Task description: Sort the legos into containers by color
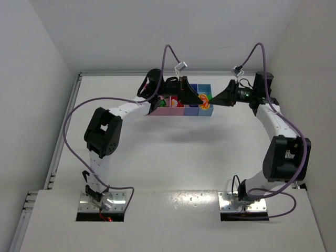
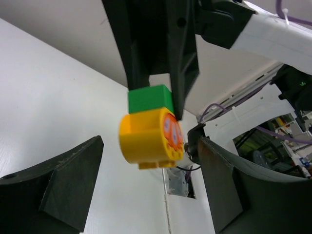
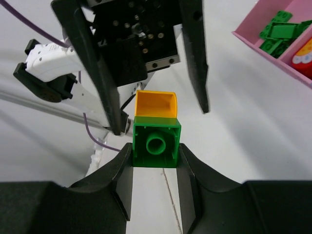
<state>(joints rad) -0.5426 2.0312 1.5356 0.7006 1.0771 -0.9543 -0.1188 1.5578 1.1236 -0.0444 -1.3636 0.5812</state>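
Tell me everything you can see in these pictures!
green brick: one, green, held up in the air
yellow piece: one, yellow with an orange printed face, stuck to the green brick
containers: one joined row, pink to blue, far side, middle
green legos: several, green, in a pink bin
red lego: at least one, red, next compartment
table: one, white, under everything
left gripper: one, black, open around the yellow piece, not touching
right gripper: one, black, shut on the green brick

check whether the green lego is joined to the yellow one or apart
Joined: the green lego, clamped in the right gripper, sits flush against the yellow lego.
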